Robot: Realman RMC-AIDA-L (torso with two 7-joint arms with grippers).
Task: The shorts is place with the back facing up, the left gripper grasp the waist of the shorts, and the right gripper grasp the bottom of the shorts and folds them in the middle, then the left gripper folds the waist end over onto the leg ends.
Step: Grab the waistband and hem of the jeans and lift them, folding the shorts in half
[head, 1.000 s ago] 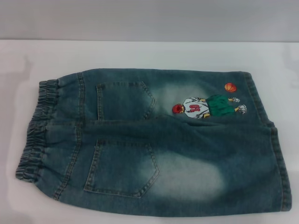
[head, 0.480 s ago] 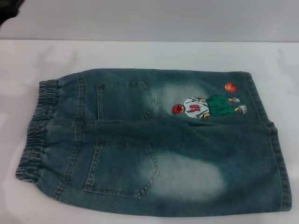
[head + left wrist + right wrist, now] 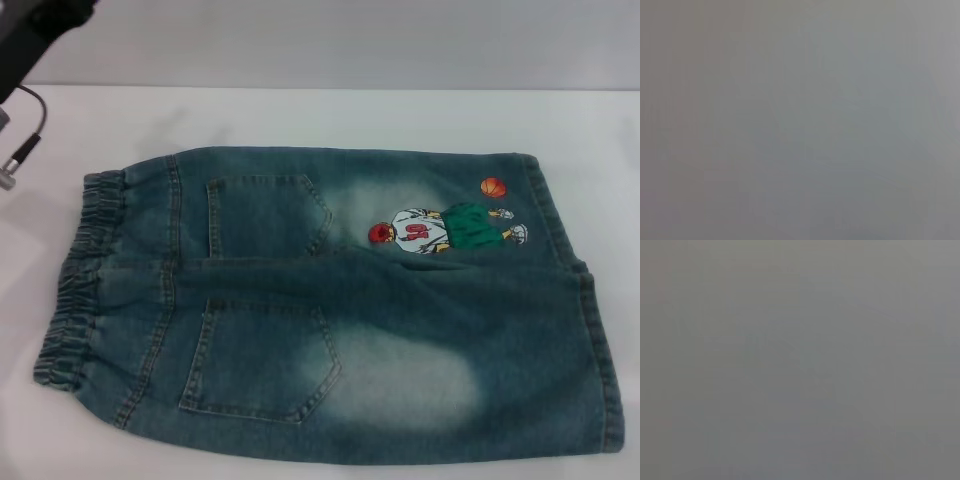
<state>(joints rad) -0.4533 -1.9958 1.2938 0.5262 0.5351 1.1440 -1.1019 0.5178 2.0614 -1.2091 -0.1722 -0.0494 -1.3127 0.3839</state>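
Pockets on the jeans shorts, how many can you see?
2. On the blue denim shorts, one patch pocket lies on the far half, the other pocket on the near half. Front pockets, if any, are hidden underneath.

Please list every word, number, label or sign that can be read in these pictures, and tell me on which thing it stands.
No text can be read with certainty.
Jersey of the embroidered basketball player on the denim shorts: red marks, probably a number, too small and blurred to read.
Back pockets and elastic waistband: no label or brand visible.
Both wrist views: plain grey, no text.
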